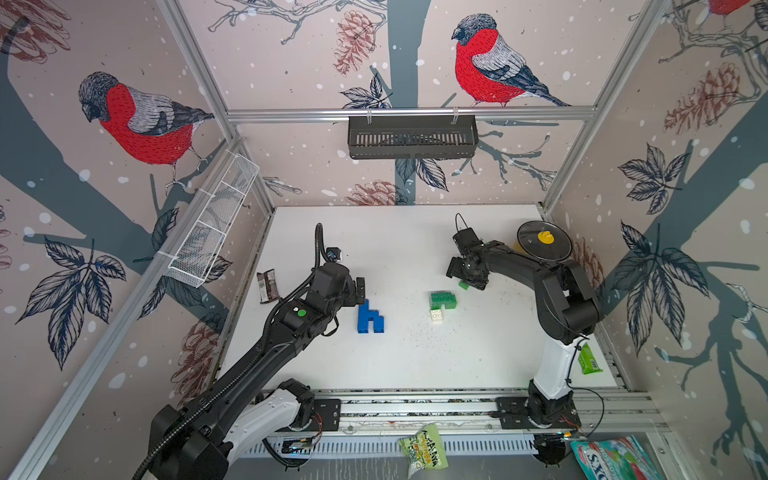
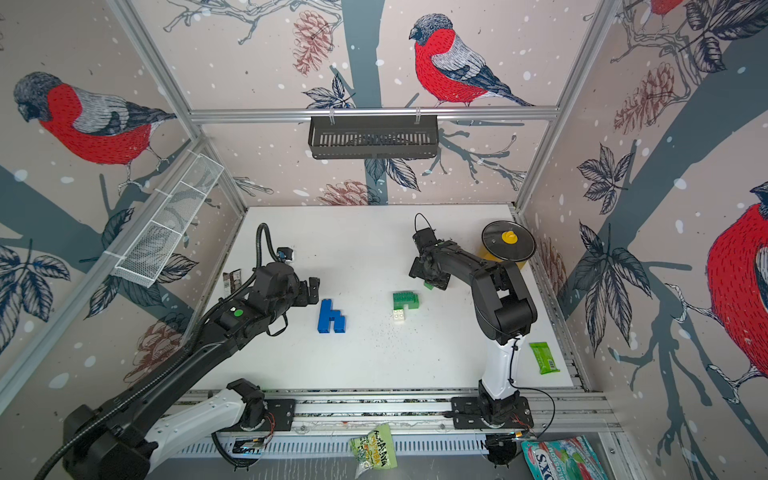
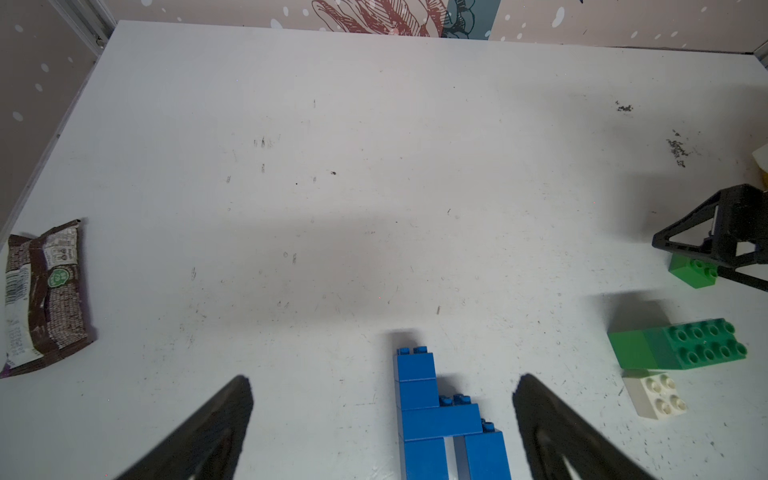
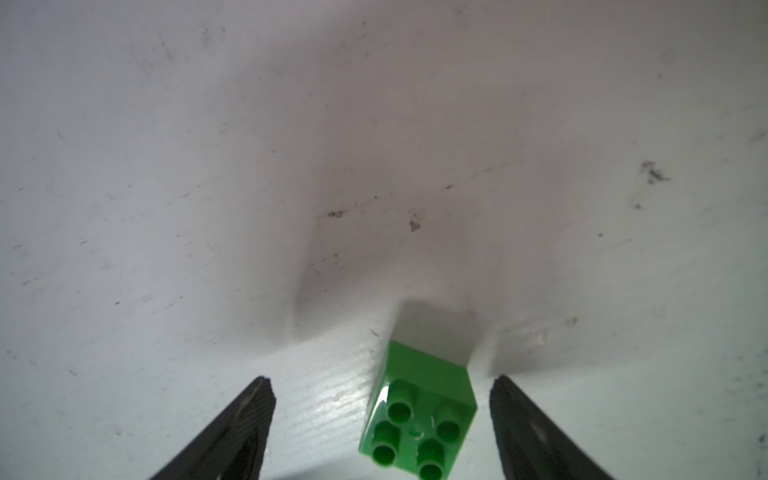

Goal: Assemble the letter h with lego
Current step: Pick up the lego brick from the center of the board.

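Note:
Several blue lego bricks joined in an h shape (image 1: 370,318) (image 2: 331,318) lie flat on the white table (image 1: 399,357). My left gripper (image 1: 358,292) (image 3: 384,384) hovers open just behind it, the blue h (image 3: 440,419) below its fingers and untouched. To the right, a long green lego brick (image 1: 443,300) (image 3: 681,345) rests against a white brick (image 1: 436,316) (image 3: 654,392). My right gripper (image 1: 465,283) (image 4: 382,383) is low over a small green brick (image 4: 419,411) (image 3: 693,272), open, with a finger on each side and gaps showing.
A yellow pot with a dark lid (image 1: 544,241) stands at the back right. A brown snack wrapper (image 1: 267,286) lies at the left edge and a green packet (image 1: 589,359) at the right. A black basket (image 1: 411,137) hangs on the back wall, a white wire basket (image 1: 212,224) on the left.

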### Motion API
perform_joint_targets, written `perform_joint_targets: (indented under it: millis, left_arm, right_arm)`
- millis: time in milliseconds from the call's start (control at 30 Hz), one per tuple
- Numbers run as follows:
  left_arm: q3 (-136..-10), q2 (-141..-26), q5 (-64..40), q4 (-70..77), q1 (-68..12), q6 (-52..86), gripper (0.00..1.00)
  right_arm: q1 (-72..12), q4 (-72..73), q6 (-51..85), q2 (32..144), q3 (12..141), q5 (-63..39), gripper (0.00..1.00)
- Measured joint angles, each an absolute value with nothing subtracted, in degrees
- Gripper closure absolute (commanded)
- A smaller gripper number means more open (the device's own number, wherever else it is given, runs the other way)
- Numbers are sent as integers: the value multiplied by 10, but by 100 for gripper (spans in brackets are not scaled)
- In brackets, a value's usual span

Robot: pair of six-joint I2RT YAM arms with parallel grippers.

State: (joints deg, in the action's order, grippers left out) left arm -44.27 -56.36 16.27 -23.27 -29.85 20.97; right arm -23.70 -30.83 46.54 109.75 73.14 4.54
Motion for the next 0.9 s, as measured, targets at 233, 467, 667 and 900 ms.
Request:
perform_joint_targets:
  millis: [233, 467, 667, 900]
  left_arm:
    - [-443, -566, 152, -233, -298, 209, 2]
    - [-443, -568, 150, -233, -298, 209, 2]
    - [-443, -571, 146, -233, -298, 209, 2]
    - [-443, -571, 138, -234, -298, 209, 2]
  right_arm:
    - [-242, -308, 468, 1098, 731, 45, 27]
    - [-247, -308, 467, 1098, 721, 46, 31]
    - [-249, -305, 465, 1089, 709, 45, 34]
    - [-254, -304, 462, 1083, 707, 46, 42]
